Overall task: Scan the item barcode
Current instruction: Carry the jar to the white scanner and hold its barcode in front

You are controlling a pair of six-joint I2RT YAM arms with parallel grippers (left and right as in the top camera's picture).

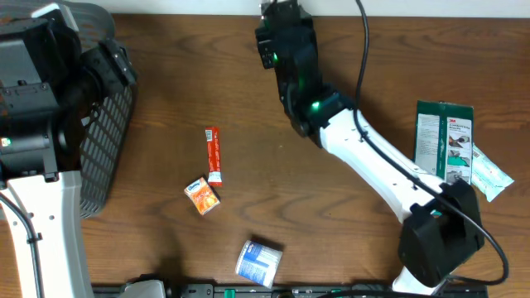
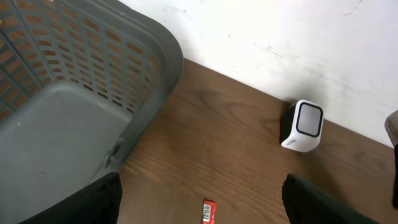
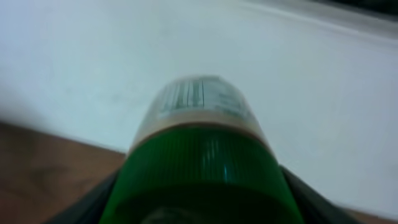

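R pincer (image 3: pixel 200 202): clamped on bottle (image 3: pixel 199 165); dark fingers (image 3: pixel 84 206) at both lower edges.
Bottle: green cap toward cam, label w/ fine print at far end, blurred; white wall (image 3: pixel 93 56) behind, strip of brown desk (image 3: pixel 43 155) lower left.
R arm (image 1: pixel 373 157): stretched from near-right corner to far edge of desk.
L pincer (image 2: pixel 211 196): apart, nothing btwn fingers; above desk, beside grey basket (image 2: pixel 74 93).
Scanner (image 2: pixel 303 126): white, on desk against wall.
Red stick pkt (image 1: pixel 214 154): flat mid-desk, just beside orange box (image 1: pixel 202 197).
Other: blue-white can (image 1: pixel 259 262) near front edge; green pkg (image 1: pixel 445 139) at right, touching white pouch (image 1: pixel 490 175).
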